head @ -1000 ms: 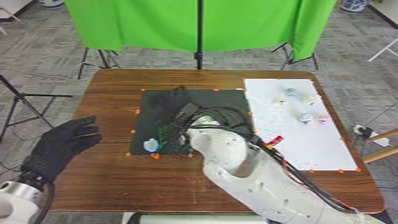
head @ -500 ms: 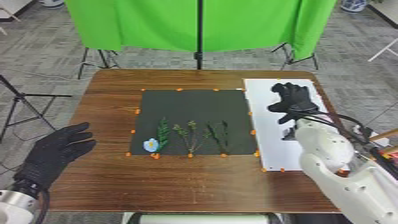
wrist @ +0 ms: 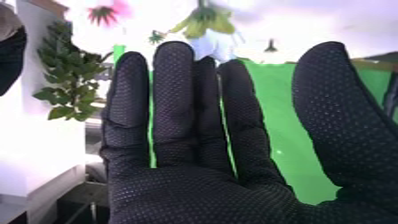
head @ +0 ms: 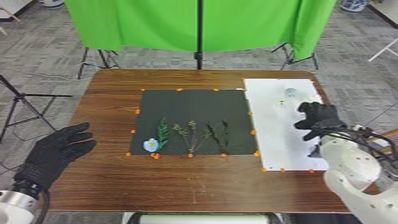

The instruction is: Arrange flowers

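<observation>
In the head view, my right hand [head: 320, 120] is over the white sheet's right part, its fingers extended. A small blue flower [head: 291, 92] and a small yellowish flower [head: 282, 102] lie on the white sheet beyond it. On the black sheet [head: 191, 107] a blue flower [head: 151, 145], a leafy green stem [head: 163, 134], a thin branching sprig [head: 191, 136] and dark green leaves [head: 218, 135] stand in a row. My left hand [head: 58, 152] is open left of the black sheet. In the right wrist view, my right hand [wrist: 191, 190] has straight fingers near a pink flower [wrist: 108, 12] and a yellow-green one [wrist: 207, 22].
The white sheet [head: 277, 145] lies right of the black one, both edged with orange marks on the brown table [head: 178, 185]. A green cloth [head: 142, 25] hangs behind the table. In the right wrist view, a leafy plant [wrist: 67, 75] stands off to one side.
My right hand has gone from the black sheet to the white sheet, first to its far part, then back nearer and farther right. The left hand has stayed about where it was.
</observation>
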Robot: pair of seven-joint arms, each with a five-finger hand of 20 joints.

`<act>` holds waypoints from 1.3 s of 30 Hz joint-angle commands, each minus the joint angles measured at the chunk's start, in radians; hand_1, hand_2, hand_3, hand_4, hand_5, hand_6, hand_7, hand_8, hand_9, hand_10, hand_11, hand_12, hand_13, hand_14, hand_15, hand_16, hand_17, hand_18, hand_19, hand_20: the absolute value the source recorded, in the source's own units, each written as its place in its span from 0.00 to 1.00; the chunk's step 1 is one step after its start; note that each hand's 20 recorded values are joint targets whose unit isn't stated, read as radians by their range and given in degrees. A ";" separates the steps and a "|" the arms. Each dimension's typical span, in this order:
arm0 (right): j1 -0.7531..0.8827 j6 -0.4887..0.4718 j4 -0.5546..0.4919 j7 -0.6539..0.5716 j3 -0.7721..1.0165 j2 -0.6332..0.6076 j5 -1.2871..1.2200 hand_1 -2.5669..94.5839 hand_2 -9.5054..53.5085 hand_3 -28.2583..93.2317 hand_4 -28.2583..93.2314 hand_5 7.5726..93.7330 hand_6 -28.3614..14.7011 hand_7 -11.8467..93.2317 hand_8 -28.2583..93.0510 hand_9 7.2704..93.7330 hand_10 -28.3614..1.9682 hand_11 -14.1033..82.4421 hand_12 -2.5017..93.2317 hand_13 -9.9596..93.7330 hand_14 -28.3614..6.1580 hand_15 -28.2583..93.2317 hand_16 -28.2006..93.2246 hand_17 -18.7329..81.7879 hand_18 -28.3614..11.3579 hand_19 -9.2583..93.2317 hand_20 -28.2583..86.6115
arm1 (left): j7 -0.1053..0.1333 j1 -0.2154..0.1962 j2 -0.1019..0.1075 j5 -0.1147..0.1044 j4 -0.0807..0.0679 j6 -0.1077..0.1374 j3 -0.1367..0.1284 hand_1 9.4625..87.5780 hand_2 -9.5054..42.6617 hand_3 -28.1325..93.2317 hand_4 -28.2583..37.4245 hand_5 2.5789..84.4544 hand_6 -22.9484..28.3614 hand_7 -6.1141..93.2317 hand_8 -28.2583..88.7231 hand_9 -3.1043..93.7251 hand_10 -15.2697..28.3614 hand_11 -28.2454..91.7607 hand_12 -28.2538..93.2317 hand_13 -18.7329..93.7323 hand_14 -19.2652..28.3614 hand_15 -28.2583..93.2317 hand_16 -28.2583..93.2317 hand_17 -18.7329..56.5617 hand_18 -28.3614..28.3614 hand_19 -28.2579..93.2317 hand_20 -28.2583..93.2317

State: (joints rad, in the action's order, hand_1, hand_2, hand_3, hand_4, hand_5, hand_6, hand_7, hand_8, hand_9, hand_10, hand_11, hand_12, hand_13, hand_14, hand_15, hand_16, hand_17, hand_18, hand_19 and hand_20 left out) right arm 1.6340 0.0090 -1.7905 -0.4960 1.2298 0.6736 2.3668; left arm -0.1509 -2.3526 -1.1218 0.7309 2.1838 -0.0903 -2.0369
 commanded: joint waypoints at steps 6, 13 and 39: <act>-0.016 -0.010 0.052 -0.026 -0.019 0.006 0.031 0.45 0.00 0.92 0.00 0.50 0.64 0.48 0.05 0.58 0.69 0.56 0.35 0.71 0.70 0.75 0.49 0.48 0.30 0.87 0.57 | -0.004 -0.021 -0.018 0.007 0.003 0.005 0.002 0.21 0.31 0.86 0.01 0.40 0.57 0.38 0.11 0.36 0.71 0.57 0.34 0.40 0.78 0.69 0.17 0.17 0.91 0.74 0.26; -0.031 0.086 0.050 0.001 -0.039 0.004 0.044 0.47 0.00 0.90 0.00 0.56 0.64 0.51 0.12 0.66 0.69 0.51 0.43 0.74 0.69 0.76 0.48 0.50 0.30 0.89 0.58 | -0.001 -0.021 -0.019 -0.002 0.001 0.002 0.003 0.21 0.30 0.86 0.01 0.40 0.57 0.38 0.11 0.36 0.71 0.57 0.34 0.40 0.78 0.69 0.17 0.17 0.91 0.74 0.26; 0.002 -0.024 0.005 0.005 0.024 -0.016 0.071 0.37 0.00 0.98 0.00 0.43 0.61 0.49 0.04 0.39 0.59 0.61 0.25 0.56 0.58 0.84 0.42 0.44 0.32 0.88 0.60 | 0.009 -0.031 -0.026 0.005 0.005 0.001 0.001 0.21 0.31 0.86 0.01 0.40 0.57 0.38 0.11 0.36 0.71 0.57 0.34 0.40 0.78 0.69 0.17 0.16 0.91 0.74 0.26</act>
State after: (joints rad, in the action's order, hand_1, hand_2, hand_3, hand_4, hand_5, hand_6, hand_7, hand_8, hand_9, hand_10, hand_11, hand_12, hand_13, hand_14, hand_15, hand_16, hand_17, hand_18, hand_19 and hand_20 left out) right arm 1.6125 0.0707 -1.8047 -0.4701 1.2179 0.6796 2.4603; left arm -0.1437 -2.3637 -1.1357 0.7322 2.1860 -0.0907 -2.0371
